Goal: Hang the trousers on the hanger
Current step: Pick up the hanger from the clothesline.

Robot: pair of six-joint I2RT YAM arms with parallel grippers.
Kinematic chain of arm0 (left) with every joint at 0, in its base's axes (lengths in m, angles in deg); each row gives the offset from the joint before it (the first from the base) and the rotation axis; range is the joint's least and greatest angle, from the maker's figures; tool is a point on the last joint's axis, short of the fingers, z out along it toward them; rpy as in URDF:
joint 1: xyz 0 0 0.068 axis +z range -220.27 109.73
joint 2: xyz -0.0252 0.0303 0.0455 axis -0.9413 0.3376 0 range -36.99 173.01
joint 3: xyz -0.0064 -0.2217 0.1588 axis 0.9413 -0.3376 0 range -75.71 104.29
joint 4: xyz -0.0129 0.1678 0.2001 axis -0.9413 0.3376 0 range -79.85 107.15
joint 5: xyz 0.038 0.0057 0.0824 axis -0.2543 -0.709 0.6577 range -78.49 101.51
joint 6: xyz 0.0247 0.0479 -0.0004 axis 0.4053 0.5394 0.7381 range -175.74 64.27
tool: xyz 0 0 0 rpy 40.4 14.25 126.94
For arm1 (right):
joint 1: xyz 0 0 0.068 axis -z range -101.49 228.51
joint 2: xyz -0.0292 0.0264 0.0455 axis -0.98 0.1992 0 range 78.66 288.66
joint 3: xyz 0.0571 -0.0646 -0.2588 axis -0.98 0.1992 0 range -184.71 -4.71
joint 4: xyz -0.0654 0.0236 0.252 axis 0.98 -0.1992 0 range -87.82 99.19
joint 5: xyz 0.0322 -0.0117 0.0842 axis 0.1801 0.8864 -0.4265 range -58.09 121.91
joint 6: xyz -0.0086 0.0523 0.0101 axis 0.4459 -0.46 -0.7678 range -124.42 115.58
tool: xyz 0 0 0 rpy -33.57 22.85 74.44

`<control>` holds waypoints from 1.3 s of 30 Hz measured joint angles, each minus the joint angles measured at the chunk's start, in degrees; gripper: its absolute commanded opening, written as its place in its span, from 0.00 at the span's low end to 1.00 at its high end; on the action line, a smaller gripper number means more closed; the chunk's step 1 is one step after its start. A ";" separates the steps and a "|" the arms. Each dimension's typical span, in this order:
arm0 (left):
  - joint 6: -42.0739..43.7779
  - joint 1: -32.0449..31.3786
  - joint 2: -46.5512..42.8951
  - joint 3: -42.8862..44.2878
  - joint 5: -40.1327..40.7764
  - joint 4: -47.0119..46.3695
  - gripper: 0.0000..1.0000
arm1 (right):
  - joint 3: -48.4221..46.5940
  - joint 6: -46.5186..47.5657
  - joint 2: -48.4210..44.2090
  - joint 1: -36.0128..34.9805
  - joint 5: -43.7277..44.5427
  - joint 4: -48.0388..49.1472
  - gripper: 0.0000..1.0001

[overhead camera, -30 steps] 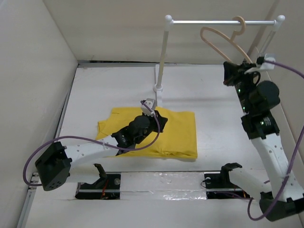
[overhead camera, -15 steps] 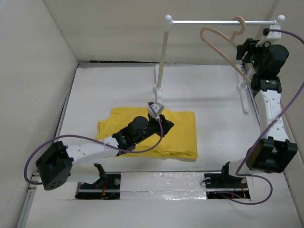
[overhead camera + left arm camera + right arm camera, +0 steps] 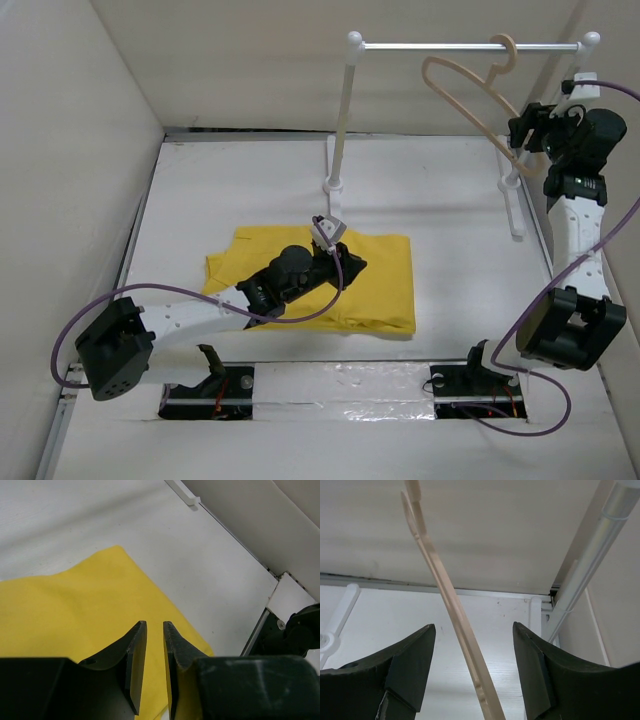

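Two dark fingers of the left gripper (image 3: 154, 625) sit almost pressed together, with only a thin slit between them. They pinch nothing and point almost level out over the trousers (image 3: 380, 270), which are bright yellow, soft and folded flat into a rough rectangle on the white table (image 3: 430, 190), near the middle. On the far right, the right gripper (image 3: 473, 626) is spread wide, and the hanger (image 3: 451, 605) runs between its fingers, touching neither. It is thin, tan, smoothly rounded and tilted, its hook over the white rail (image 3: 450, 46) with ball-topped posts.
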 measured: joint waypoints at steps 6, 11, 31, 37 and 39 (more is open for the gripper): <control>0.00 0.00 0.68 0.00 0.35 0.22 0.18 | 0.33 0.81 1.42 0.02 -3.06 -1.84 0.43; -0.02 0.00 0.83 0.00 0.37 0.26 0.18 | 2.10 -0.26 1.53 -0.09 -6.43 -1.14 0.16; -0.20 0.00 1.90 0.02 0.17 0.68 0.22 | 12.17 -13.03 -15.80 -7.30 -2.67 10.10 0.00; 0.07 0.00 1.92 0.02 0.83 0.66 0.29 | 23.63 -14.10 -22.56 -10.69 4.83 14.19 0.00; 0.15 0.00 2.16 0.02 0.98 0.63 0.29 | 28.09 -14.27 -24.24 -11.69 7.28 14.75 0.00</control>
